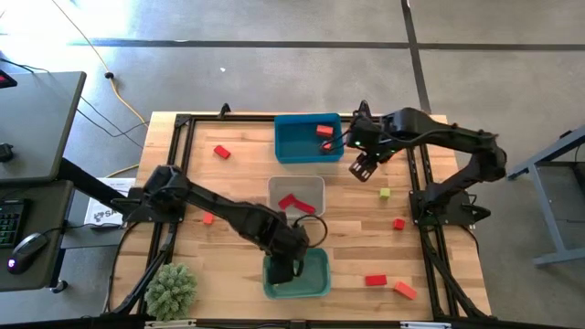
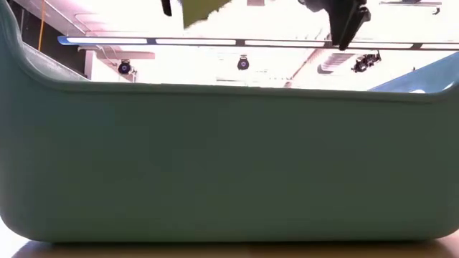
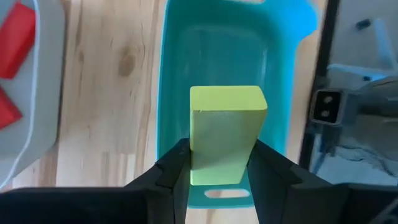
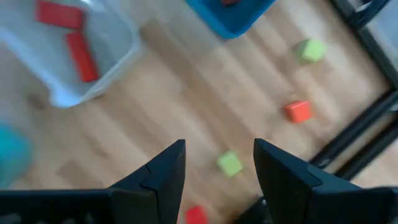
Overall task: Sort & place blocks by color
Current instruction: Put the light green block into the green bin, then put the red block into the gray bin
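A yellow-green block sits between the fingers of my left gripper, which is shut on it. It hangs over the inside of the teal bin at the table's near edge. My right gripper stands open and holds nothing, above the table just right of the blue bin. That bin holds a red-orange block. The clear-grey bin holds red blocks. Loose blocks lie on the table: red, yellow-green, red and orange. My left gripper pinches the yellow-green block by two opposite side faces between its two fingers. The fingers come from above, pointing steeply down. The block stands out past the fingertips, lifted clear above the teal bin's floor.
A small green plant stands at the near left corner. Black frame rails run along the table's sides. More loose blocks lie at the near right and left of centre. The teal bin's wall fills the low view.
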Action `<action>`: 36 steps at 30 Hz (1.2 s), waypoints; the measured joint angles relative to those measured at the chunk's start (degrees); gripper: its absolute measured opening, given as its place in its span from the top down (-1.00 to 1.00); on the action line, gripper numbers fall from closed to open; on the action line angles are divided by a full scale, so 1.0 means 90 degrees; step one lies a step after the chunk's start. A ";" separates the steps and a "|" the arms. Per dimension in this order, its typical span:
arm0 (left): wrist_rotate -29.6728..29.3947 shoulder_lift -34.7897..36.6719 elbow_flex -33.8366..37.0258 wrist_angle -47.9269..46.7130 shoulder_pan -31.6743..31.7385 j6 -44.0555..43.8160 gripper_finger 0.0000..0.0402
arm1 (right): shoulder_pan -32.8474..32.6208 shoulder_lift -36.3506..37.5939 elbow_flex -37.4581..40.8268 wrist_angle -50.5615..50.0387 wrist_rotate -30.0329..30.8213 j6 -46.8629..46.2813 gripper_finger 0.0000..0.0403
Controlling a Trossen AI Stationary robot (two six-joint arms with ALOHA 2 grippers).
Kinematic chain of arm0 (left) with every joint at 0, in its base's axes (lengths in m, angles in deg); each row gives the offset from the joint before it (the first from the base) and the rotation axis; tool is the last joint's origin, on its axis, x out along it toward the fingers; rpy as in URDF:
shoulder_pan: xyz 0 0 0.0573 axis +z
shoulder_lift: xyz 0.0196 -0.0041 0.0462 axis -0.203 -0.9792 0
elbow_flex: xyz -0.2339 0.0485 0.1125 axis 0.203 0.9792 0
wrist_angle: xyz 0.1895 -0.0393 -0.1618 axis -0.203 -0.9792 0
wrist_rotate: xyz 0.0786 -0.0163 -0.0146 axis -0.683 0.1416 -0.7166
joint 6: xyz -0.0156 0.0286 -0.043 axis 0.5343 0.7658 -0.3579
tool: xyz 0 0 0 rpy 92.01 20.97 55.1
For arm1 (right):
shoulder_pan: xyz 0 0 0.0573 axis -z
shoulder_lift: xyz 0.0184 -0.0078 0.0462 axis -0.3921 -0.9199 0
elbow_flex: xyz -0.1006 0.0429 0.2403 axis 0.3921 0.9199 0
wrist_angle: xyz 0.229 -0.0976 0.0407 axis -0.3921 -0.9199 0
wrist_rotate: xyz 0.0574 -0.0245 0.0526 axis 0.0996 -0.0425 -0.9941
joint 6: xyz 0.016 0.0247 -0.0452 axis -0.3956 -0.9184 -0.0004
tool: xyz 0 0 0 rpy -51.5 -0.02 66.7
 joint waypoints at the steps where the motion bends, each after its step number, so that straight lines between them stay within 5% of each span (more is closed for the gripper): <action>1: 0.0001 -0.0082 0.0000 0.0034 -0.0004 0.0017 0.46 | -0.0022 0.0085 0.0000 0.0002 -0.0187 -0.0076 0.12; 14: 0.0128 -0.0600 0.0000 0.0307 0.0026 0.0169 0.39 | -0.0519 0.0819 0.0000 0.0001 -0.0431 -0.0146 0.12; 24: 0.0579 -0.0637 0.0002 0.0299 0.0327 0.0176 0.07 | -0.0600 0.0888 0.0000 0.0001 -0.0144 -0.0136 0.12; 36: 0.0963 -0.0361 0.0002 0.0275 0.0696 0.1136 -0.02 | -0.0598 0.0888 0.0000 0.0003 -0.0034 -0.0182 0.12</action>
